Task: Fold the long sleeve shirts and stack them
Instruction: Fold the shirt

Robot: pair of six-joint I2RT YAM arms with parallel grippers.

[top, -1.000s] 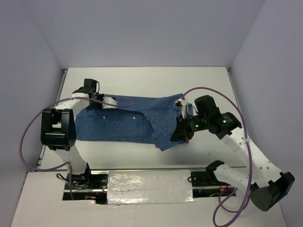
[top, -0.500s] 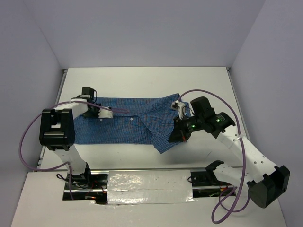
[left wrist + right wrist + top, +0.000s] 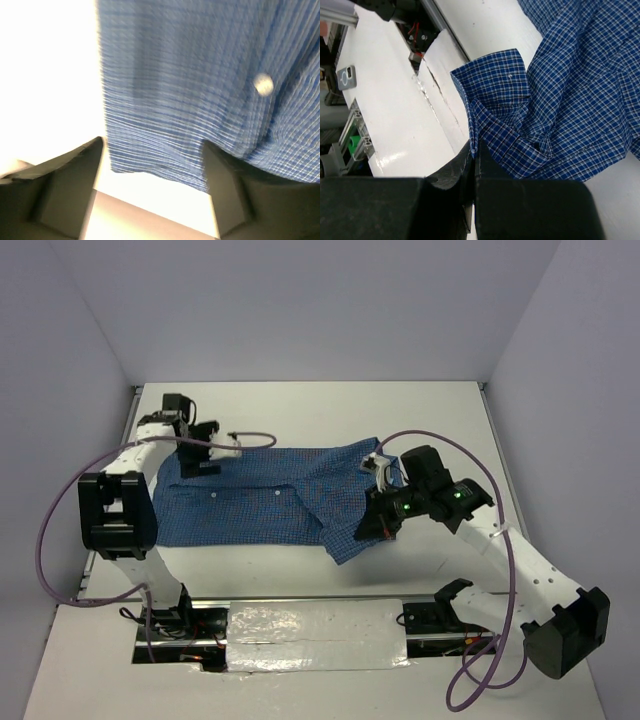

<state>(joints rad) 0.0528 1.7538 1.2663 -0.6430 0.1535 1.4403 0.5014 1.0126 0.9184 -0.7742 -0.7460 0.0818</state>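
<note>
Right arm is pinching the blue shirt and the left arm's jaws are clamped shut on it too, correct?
No. The left gripper has its jaws wide open, clamping nothing, as the left wrist view shows. The right gripper does pinch the blue shirt.

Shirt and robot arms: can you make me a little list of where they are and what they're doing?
shirt: blue checked button-up, spread out on the white table
left jaws: open, over the shirt's far left corner, holding nothing
right jaws: shut on the shirt, pinching a bunched-up bit at its right end
buttons: small white ones showing
</note>
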